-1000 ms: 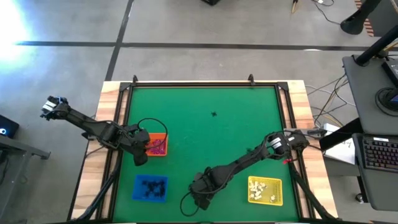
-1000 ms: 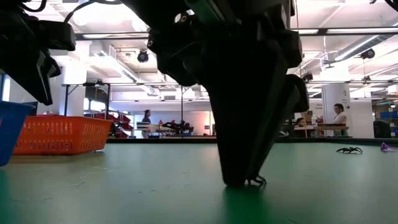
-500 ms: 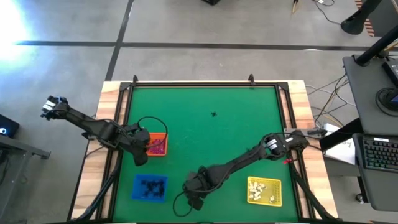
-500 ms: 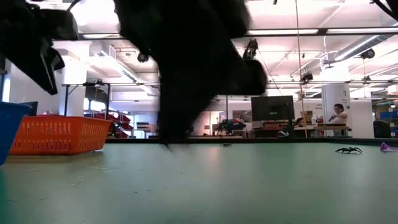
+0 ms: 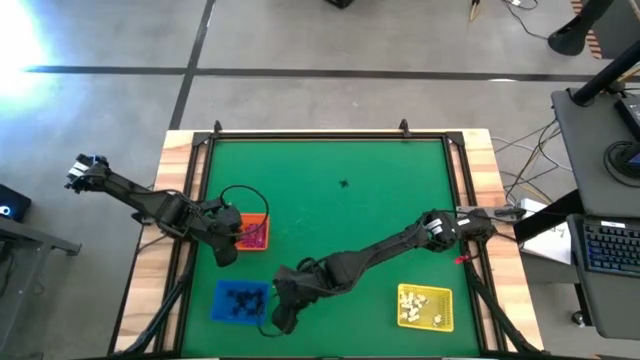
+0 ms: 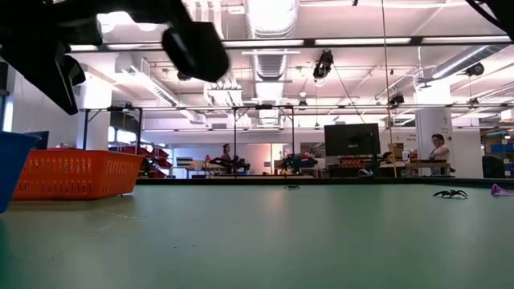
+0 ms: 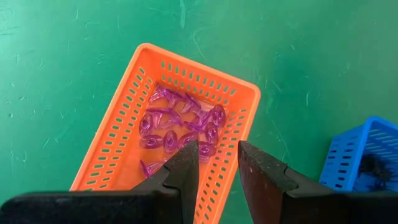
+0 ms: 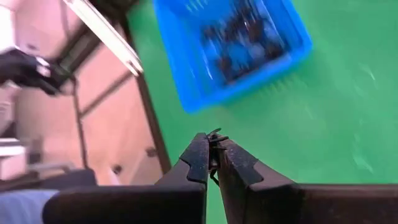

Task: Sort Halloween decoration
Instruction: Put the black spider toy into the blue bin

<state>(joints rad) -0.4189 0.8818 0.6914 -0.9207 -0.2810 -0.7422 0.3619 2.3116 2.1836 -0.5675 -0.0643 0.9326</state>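
Above the orange tray [image 5: 253, 232] of purple trinkets [image 7: 180, 127], the left gripper [image 5: 226, 250] waits part-open and empty, while right of the blue tray [image 5: 242, 301] the right gripper [image 8: 212, 158] pinches a black spider [image 8: 215, 138] so thinly that it could slip before release.

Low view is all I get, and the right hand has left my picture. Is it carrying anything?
Observer: Yes. The right hand is shut on a small black trinket, pinched at its fingertips.
Operator: Where is it heading?
Observer: It is beside the blue tray, which already holds black trinkets.
Operator: And the left hand?
Observer: The left hand hangs open over the orange tray, above the purple trinkets, holding nothing.
Operator: Anything left loose?
Observer: Two black trinkets and a purple one on the mat.
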